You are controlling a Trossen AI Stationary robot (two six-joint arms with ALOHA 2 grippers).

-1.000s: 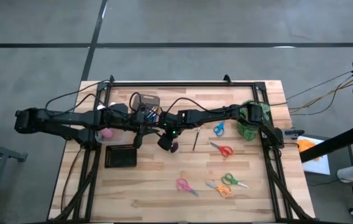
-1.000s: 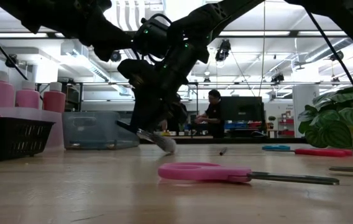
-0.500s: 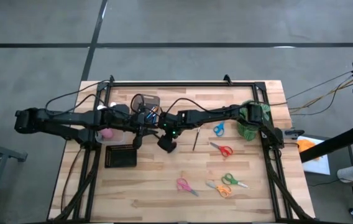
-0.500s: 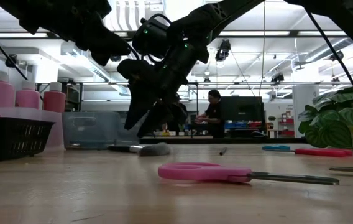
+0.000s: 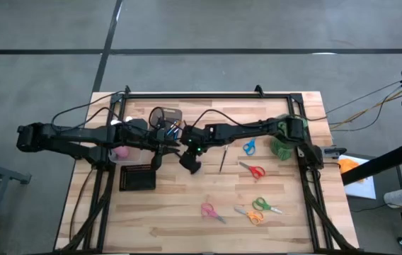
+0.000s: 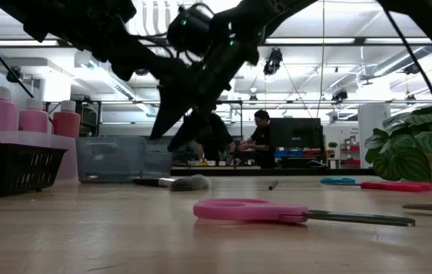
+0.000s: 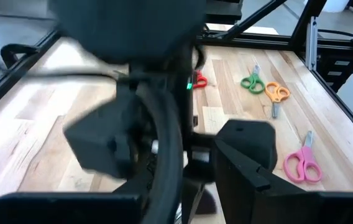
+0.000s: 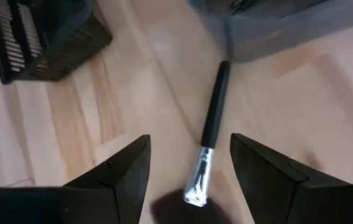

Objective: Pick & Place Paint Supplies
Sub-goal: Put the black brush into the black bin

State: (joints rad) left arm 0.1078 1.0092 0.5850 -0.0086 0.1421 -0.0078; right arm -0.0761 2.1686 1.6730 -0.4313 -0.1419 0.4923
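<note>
A stubby black brush with a silver ferrule and dark fluffy head lies flat on the wooden table, directly under the right gripper. The gripper's two dark fingers are spread apart, one on each side of the brush, holding nothing. The brush's long axis runs straight ahead from the gripper, its bristle end nearest the fingers and its handle tip pointing away toward a clear bin just beyond. In the low view the brush rests on the tabletop with the gripper raised above it.

The right arm is much the nearer. The left gripper hangs close beside it, fingers part-open with nothing seen between them.

Off to one side of the right gripper sits a black mesh basket. Farther out lie several scissors, pink ones nearest the low camera. A green leafy plant stands at the table's edge, and a person works in the room behind.
</note>
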